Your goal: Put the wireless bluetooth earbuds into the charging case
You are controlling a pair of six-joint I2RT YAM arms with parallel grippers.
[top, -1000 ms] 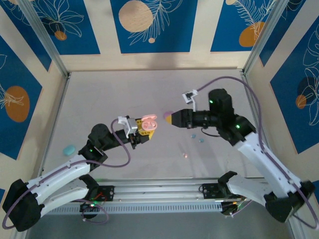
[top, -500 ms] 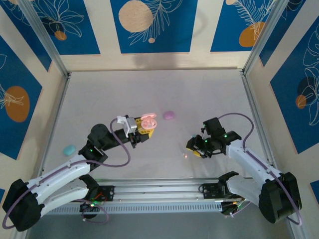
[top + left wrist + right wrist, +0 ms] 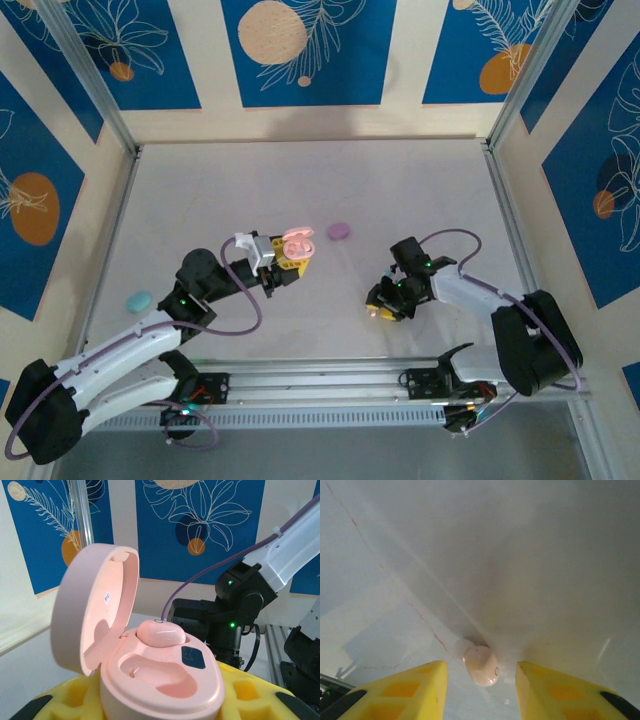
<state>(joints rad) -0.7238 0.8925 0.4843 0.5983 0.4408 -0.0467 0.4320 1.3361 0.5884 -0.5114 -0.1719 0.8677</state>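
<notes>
Pink plastic marks the tip of the left arm (image 3: 130, 350) in the overhead view. The arm reaches from the near left corner toward the middle of the worktop (image 3: 250, 180) with its elbow bent. Its left pincer (image 3: 293, 260) is clamped on the open pink charging case (image 3: 298, 241). The right arm (image 3: 470, 295) is folded low by the near edge, forearm pointing left, and its right pincer (image 3: 381, 309) is tipped down at the surface. A purple case (image 3: 339, 231) lies near the middle, and a teal case (image 3: 137, 299) lies by the left edge. What sits under the right pincer cannot be made out from here.

From the left wrist, the case sits between yellow foam pads (image 3: 250, 695), its lid (image 3: 95, 615) swung back to the left. One peach-pink earbud (image 3: 161, 632) is seated in the far well. The near well shows its bare floor and a small metal contact. The bottom of the case is cut off by the frame.

From the right wrist, two yellow fingers (image 3: 410, 687) stand narrowly apart. A loose earbud (image 3: 481, 666) lies on the worktop between them, touching neither. The fingers are cropped at the lower edge.
</notes>
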